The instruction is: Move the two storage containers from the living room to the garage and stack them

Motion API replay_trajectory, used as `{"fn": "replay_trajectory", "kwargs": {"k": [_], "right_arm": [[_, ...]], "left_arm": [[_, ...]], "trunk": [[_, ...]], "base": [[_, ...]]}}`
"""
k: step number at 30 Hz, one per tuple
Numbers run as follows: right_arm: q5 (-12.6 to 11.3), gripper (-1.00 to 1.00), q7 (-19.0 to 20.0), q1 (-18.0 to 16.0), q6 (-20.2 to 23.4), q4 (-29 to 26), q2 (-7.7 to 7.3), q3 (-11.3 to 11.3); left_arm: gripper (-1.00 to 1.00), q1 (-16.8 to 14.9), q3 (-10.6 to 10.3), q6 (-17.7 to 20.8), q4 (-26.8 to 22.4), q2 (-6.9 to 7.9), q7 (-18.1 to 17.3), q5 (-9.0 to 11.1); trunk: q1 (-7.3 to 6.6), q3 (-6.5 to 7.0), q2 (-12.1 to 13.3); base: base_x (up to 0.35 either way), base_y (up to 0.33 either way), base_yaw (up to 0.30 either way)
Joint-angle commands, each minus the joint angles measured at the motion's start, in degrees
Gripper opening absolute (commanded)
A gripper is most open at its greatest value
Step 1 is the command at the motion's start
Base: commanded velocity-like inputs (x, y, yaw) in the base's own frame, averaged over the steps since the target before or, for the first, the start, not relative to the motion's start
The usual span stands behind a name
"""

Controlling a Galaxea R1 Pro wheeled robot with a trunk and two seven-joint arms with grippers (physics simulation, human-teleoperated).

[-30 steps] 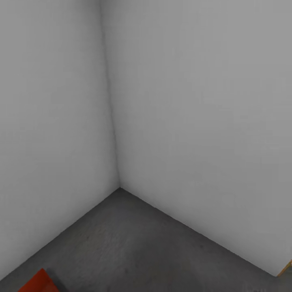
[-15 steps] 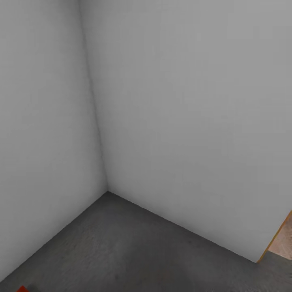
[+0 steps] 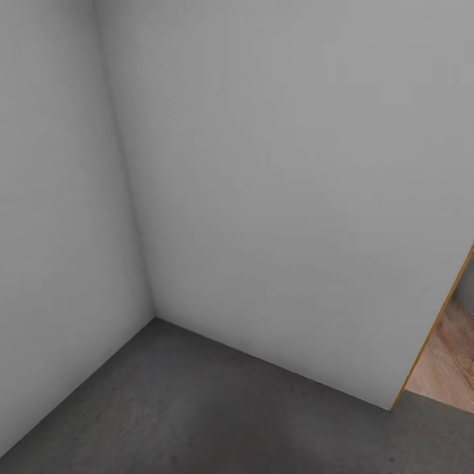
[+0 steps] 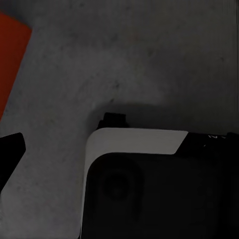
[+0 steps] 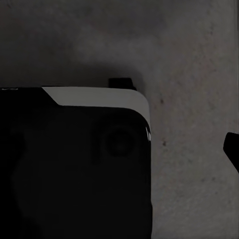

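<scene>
The head view faces a corner of the garage where two plain grey-white walls (image 3: pixel 263 164) meet. The vertical seam between them runs down to the dark grey concrete floor (image 3: pixel 197 408), which spreads in a speckled wedge across the lower part of the picture. At the far right the longer wall ends at a thin yellow-orange edge (image 3: pixel 431 336), and past it lies a strip of light wood plank flooring (image 3: pixel 447 368) that borders the concrete.

In the left wrist view, one orange-red storage container (image 4: pixel 11 55) shows as a flat red wedge cut off by the picture's edge. It lies on the concrete floor near a corner of the robot's base (image 4: pixel 149 189), a dark body with a pale rounded rim, with bare concrete between the two. A black fingertip (image 4: pixel 10 149) of the left pincer juts in at the frame's edge; too little of the pincer shows to tell whether it is open or closed.

In the right wrist view, the opposite corner of the dark base, again with a pale rim, stands over the same speckled concrete. A small black tip (image 5: pixel 233 147) of the right pincer pokes in at the frame's edge, and its state cannot be told either.
</scene>
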Motion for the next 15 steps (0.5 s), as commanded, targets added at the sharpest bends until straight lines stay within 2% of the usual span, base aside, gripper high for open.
{"fn": "replay_trajectory", "kwargs": {"k": [1,8,15], "right_arm": [[-0.54,1.0,-0.02,-0.07,-0.33,0.18,0.05,0.5],[-0.54,1.0,0.0,-0.07,-0.38,0.18,0.03,0.46],[-0.54,1.0,1.72,-0.07,-0.31,0.18,-0.2,0.45]], "left_arm": [[1.0,-0.03,-0.07,-0.18,0.04,0.0,0.01,0.59],[1.0,-0.03,-0.07,-0.18,0.05,0.0,0.01,0.59],[1.0,-0.03,-0.07,-0.18,0.04,0.0,0.01,0.59]], "trunk": [[0.0,-0.04,-0.04],[0.0,-0.01,-0.04],[0.0,-0.01,-0.04]], "base": [[0.0,0.0,-0.095],[0.0,0.0,-0.042],[0.0,0.0,-0.216]]}}
